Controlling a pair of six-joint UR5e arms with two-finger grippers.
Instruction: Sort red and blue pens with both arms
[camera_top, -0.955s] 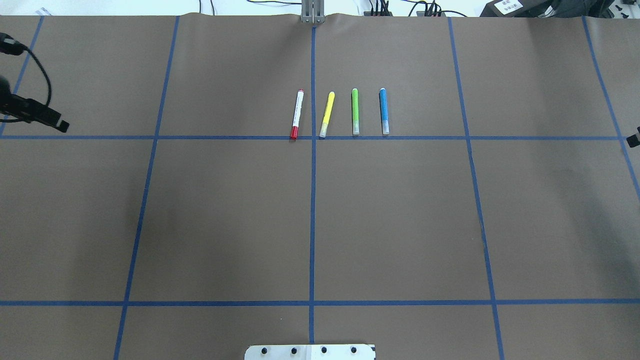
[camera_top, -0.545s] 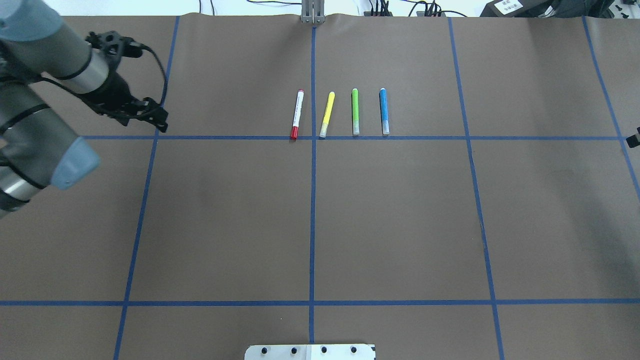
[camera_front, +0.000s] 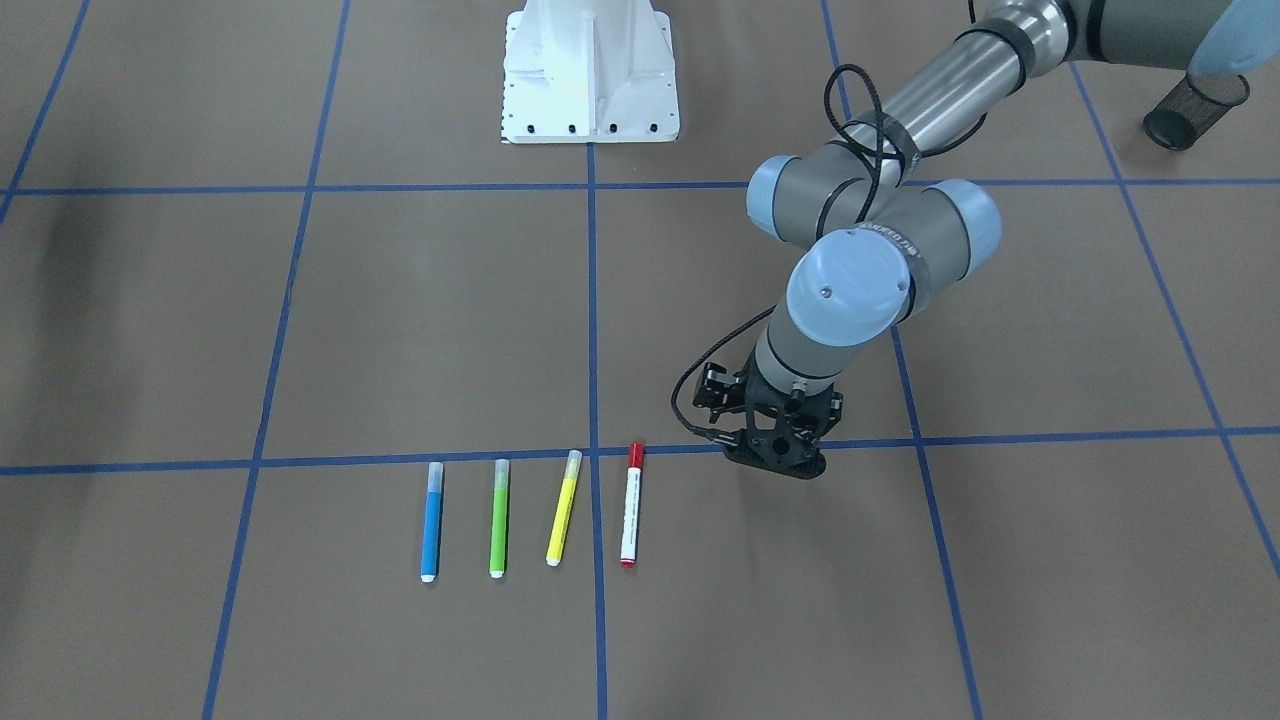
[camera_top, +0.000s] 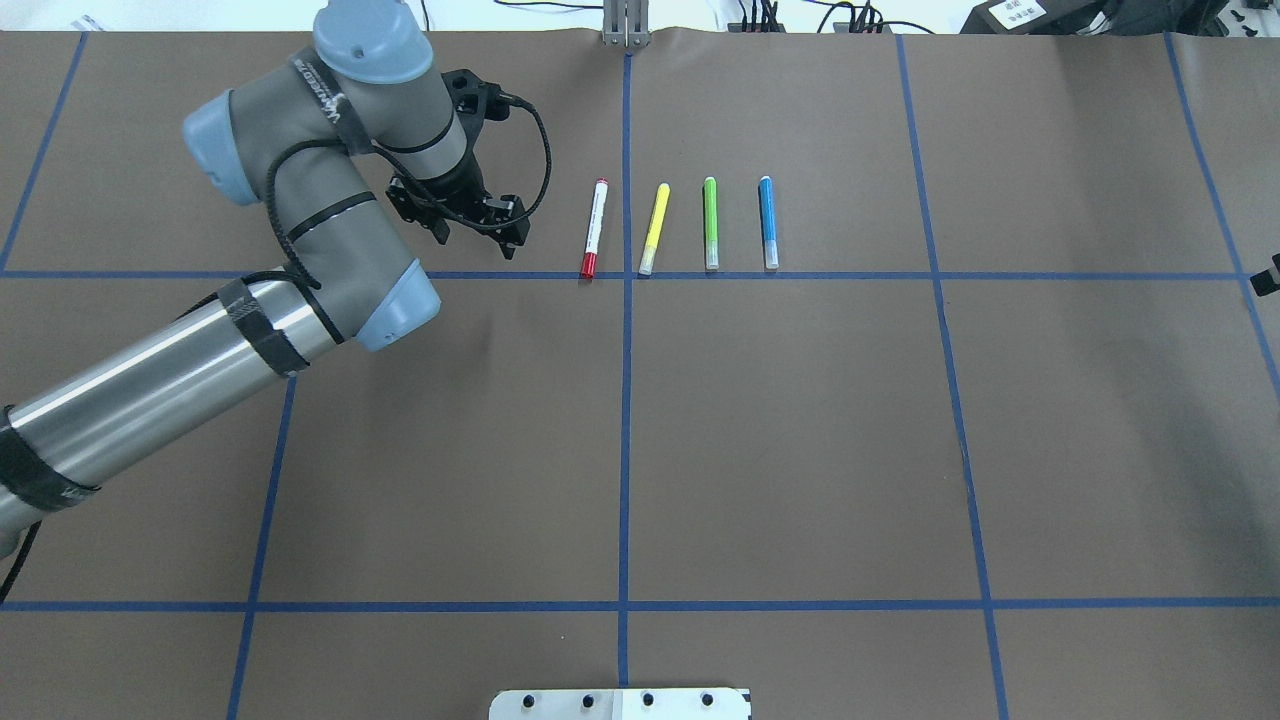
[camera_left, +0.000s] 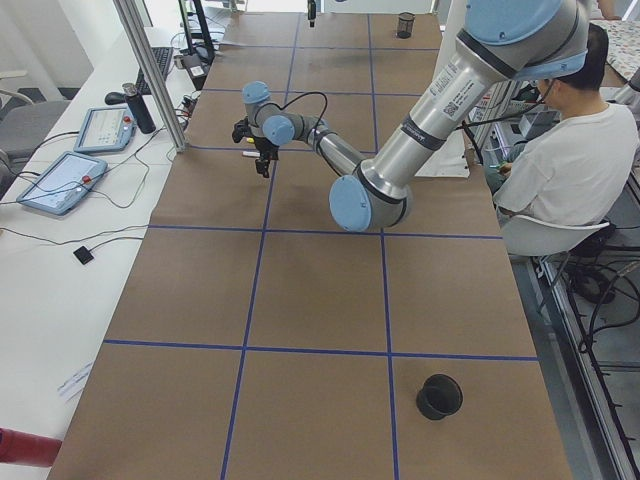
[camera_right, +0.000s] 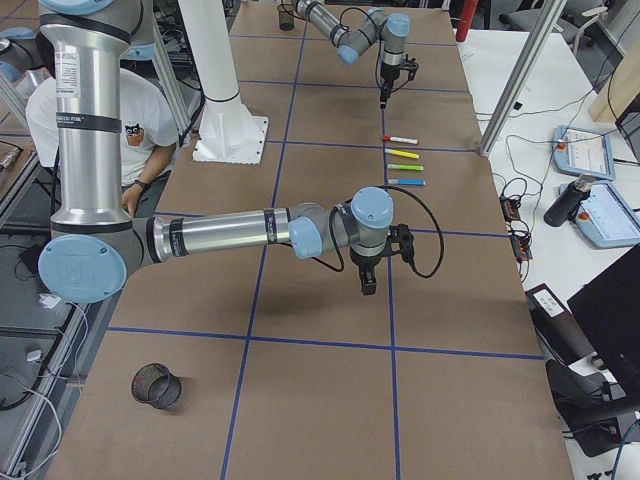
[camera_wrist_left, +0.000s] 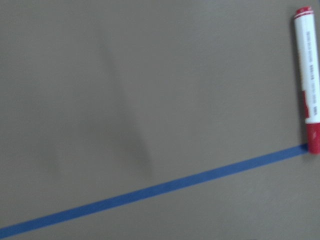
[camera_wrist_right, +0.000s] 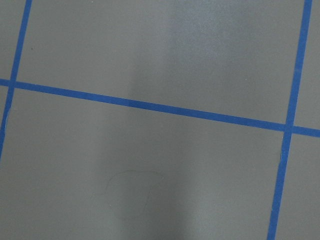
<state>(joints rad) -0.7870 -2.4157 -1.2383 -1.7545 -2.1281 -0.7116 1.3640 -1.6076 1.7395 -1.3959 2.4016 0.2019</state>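
The red pen (camera_top: 594, 228), white-barrelled with a red cap, lies leftmost in a row of markers on the brown table; the blue pen (camera_top: 767, 222) lies rightmost. In the front view the red pen (camera_front: 630, 505) is on the right and the blue pen (camera_front: 432, 520) on the left. My left gripper (camera_top: 475, 238) hovers open and empty just left of the red pen, whose capped end (camera_wrist_left: 310, 90) shows at the right edge of the left wrist view. My right gripper (camera_top: 1268, 275) is a black sliver at the table's right edge; its fingers are hidden.
A yellow marker (camera_top: 654, 228) and a green marker (camera_top: 710, 222) lie between the two pens. A black mesh cup (camera_front: 1195, 105) stands near the left arm's side, another cup (camera_right: 157, 386) at the right end. The white pedestal (camera_front: 590, 70) is behind. A seated person (camera_left: 560, 170) is beside the table.
My left arm has swung in from the table's left edge toward the middle, bringing its gripper close beside the red pen. The pens and the right gripper have not moved.
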